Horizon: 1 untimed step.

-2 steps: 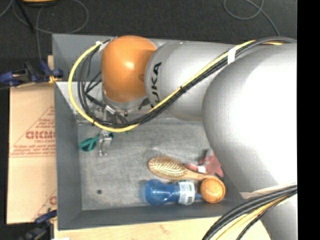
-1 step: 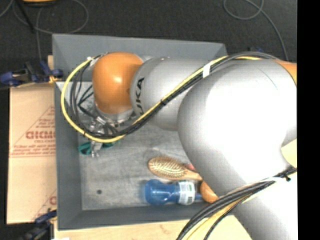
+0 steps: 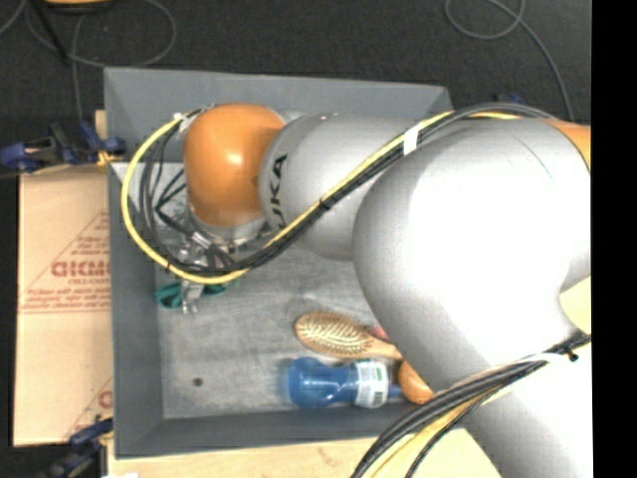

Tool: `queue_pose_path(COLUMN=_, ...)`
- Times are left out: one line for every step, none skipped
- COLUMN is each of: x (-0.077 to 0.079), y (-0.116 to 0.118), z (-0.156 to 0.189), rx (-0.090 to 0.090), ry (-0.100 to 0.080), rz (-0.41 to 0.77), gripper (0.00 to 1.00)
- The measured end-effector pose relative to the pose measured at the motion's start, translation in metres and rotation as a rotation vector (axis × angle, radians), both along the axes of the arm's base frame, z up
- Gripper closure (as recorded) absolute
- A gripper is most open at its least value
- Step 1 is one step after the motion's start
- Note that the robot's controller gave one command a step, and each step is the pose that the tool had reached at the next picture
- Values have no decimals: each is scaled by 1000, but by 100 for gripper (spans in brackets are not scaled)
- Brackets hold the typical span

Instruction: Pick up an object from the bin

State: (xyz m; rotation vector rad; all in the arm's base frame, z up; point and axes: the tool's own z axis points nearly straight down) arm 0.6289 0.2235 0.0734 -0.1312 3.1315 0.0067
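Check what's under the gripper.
A small green thing pokes out below the gripper, near the left wall of the bin. The wrist covers the rest of it.

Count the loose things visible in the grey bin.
At least 4: a teal thing by the left wall, a wooden hairbrush at lower middle, a blue bottle just below it along the near wall, and a round orange-brown thing right of the bottle. The arm may hide more.

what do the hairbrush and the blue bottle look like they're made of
The hairbrush: tan head, likely wood or plastic, matte, dotted with bristle rows; glossy orange handle, probably plastic. The blue bottle: seemingly translucent plastic, shiny highlights, a pale band near its neck.
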Motion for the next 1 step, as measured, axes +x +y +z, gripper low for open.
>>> queue_pose_path(x=-3, y=-8, z=133, rx=-4, ry=1, rz=129, gripper=100)
